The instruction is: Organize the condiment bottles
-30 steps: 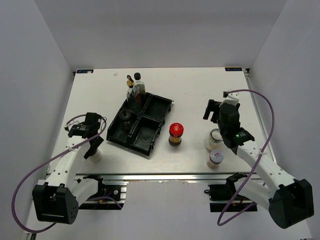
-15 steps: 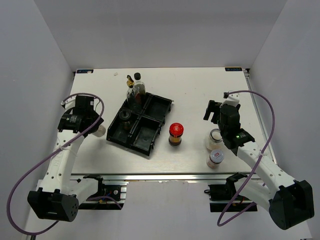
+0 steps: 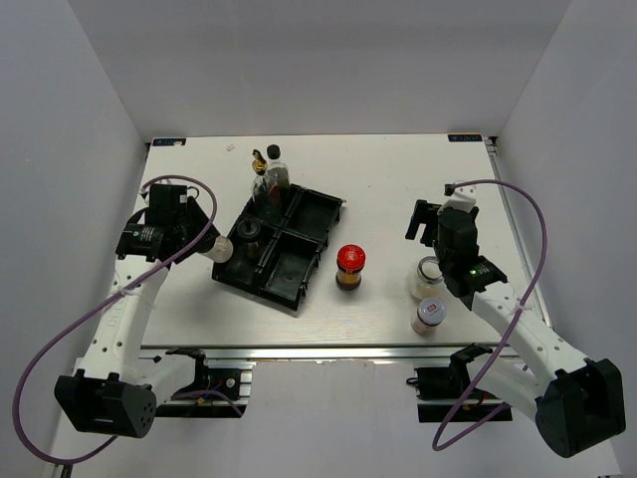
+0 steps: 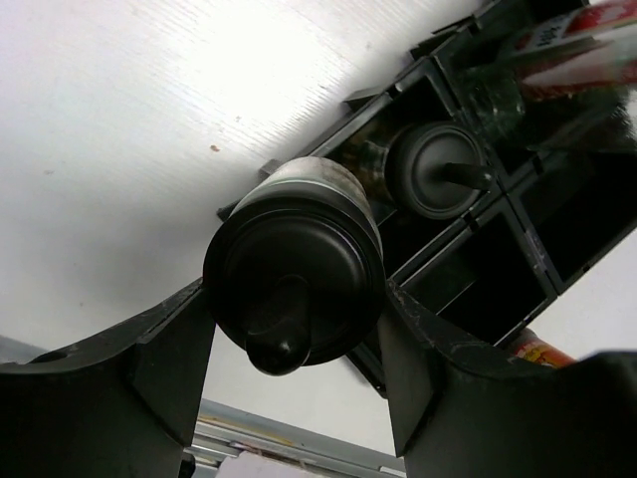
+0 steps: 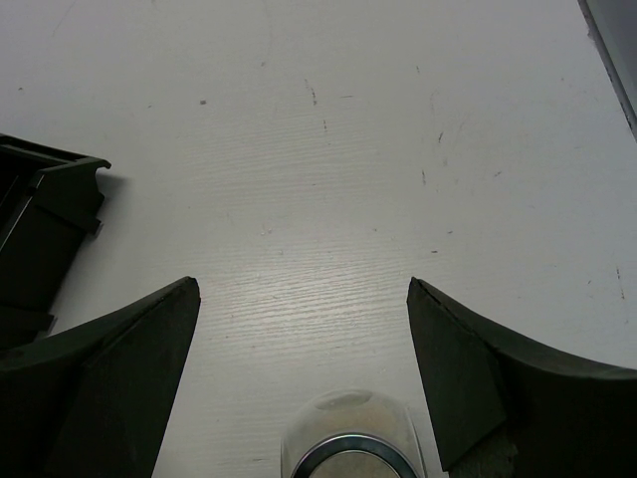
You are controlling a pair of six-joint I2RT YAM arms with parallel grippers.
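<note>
The desk [image 5: 318, 199] has a faint wood-like grain and a soft sheen. The tray [image 3: 289, 267] looks like glossy black plastic. The cap of the bottle [image 4: 294, 284] is smooth, semi-gloss plastic, and the fingers [image 4: 164, 368] are matt and scuffed.

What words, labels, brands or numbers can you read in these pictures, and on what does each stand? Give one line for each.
No text can be read with certainty.
Red-and-white label on the clear bottle: dark print, too blurred to read.
Label on the red-lidded jar: too small to read.
Lid of the nearer silver-lidded jar: coloured print, too small to read.
Blue stickers at the table's far corners: too small to read.
</note>
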